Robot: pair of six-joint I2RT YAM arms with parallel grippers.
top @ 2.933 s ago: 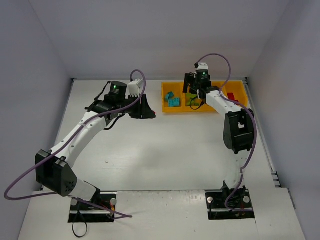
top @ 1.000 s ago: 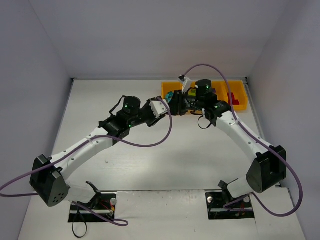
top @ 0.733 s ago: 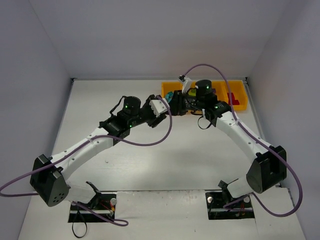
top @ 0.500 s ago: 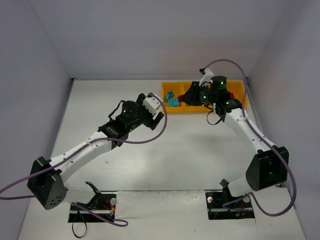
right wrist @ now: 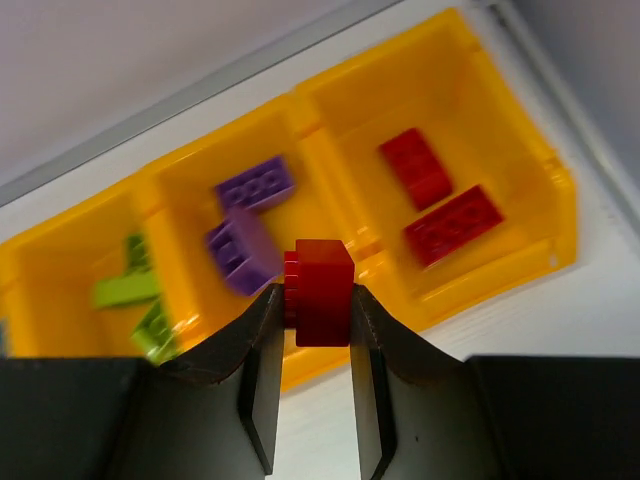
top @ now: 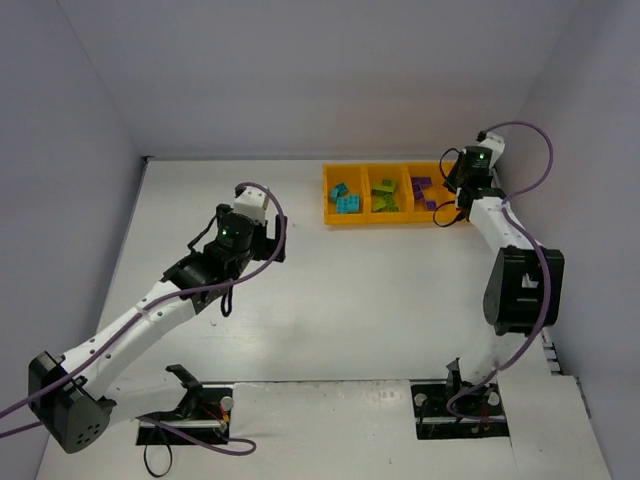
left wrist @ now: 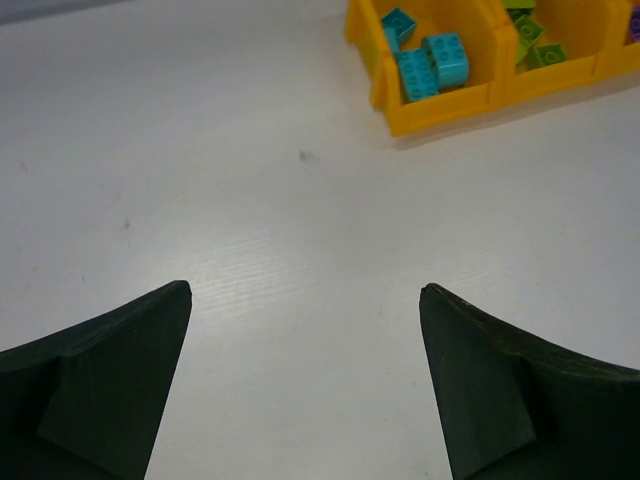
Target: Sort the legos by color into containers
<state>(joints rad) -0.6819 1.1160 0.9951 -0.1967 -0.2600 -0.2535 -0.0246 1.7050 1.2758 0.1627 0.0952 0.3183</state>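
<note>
The orange-yellow tray (top: 335,218) with its row of containers lies at the back right. It holds teal legos (top: 346,198), lime green legos (top: 385,196) and purple legos (top: 422,189). My right gripper (right wrist: 312,300) is shut on a small red lego (right wrist: 324,288), held above the wall between the purple compartment and the red one. Two red legos (right wrist: 452,225) lie in the end compartment and three purple legos (right wrist: 243,250) in the one beside it. My left gripper (left wrist: 304,292) stands open and empty over bare table, short of the teal legos (left wrist: 432,65) in the tray (left wrist: 440,110).
The right arm (top: 520,280) stands along the right wall, its gripper (top: 452,200) over the tray's right end. The left gripper (top: 260,243) hangs left of the tray over the white table (top: 350,300). Grey walls close in the back and both sides.
The two grippers, close together at the tray one second ago, have parted. My left gripper opened and drew back to the left. My right gripper carried the red lego to the tray's right end.
</note>
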